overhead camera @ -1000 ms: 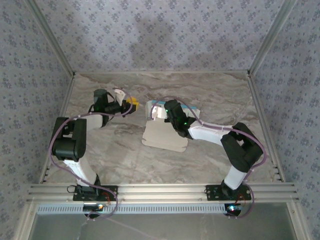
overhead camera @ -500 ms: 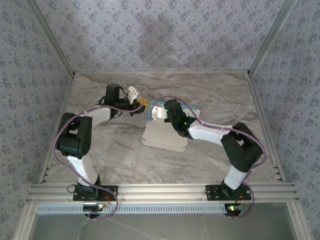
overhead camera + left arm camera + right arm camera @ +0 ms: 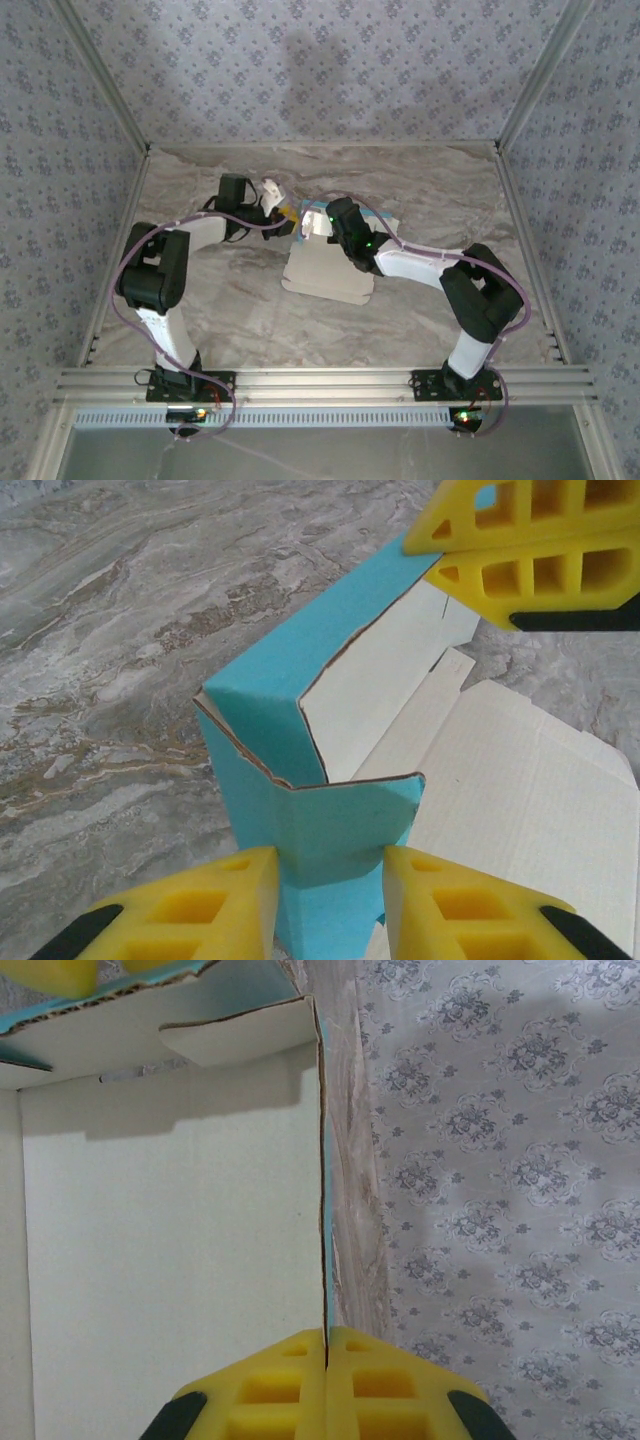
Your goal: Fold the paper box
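A: Where is the paper box (image 3: 328, 272)?

B: On the marble table (image 3: 220, 300), near the middle, just beyond the 2 arm bases. Its nearest part is a pale beige panel lying flat.

A: And past that panel?

B: The far side stands up as a wall, blue outside and beige inside. At the wall's left end a flap is bent round to make a corner.

A: What about the left gripper (image 3: 328, 858)?

B: It straddles that blue corner. Its 2 yellow fingers (image 3: 200, 910) stand a narrow way apart, with the folded card between them and close against each. I cannot tell whether they squeeze it.

A: And the right gripper (image 3: 327, 1340)?

B: It is clamped tight on the thin edge of the standing wall, with its pads meeting on the card. In the left wrist view it sits farther along the same wall, beyond the corner.

A: Behind all that?

B: More marble, then the patterned backdrop (image 3: 320, 70).
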Motion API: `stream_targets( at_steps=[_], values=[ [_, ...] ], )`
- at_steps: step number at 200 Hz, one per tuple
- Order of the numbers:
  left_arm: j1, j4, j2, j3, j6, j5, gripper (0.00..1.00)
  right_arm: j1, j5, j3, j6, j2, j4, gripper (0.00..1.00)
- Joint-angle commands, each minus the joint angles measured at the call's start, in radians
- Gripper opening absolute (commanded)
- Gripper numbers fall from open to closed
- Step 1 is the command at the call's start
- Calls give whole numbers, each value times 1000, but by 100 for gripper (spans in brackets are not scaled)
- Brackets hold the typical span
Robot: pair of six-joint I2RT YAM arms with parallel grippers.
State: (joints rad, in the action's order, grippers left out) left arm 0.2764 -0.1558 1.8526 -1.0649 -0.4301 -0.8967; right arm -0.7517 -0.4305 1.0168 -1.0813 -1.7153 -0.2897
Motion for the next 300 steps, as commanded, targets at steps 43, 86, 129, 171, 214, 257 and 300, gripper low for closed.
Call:
stream_targets(
  at_steps=[43,86,129,171,214,257,300],
  values=[
    [41,16,39,-32,-17,47,35,-23,32,22,31,-23,60,0],
    [65,-79,30,-2,9,146,35,-29,44,25,39,-20,83,0],
    [82,-250,8,70,68,282,46,-31,53,21,50,-14,96,0],
    [107,-332,8,103,67,372,48,-32,64,20,64,-5,113,0],
    [124,-444,11,141,99,441,38,-36,64,15,79,-6,125,0],
    [142,-572,16,189,138,524,24,-50,46,7,87,-26,111,0],
    [152,-672,25,225,192,563,17,-69,-7,-40,51,-52,24,0]
  ],
)
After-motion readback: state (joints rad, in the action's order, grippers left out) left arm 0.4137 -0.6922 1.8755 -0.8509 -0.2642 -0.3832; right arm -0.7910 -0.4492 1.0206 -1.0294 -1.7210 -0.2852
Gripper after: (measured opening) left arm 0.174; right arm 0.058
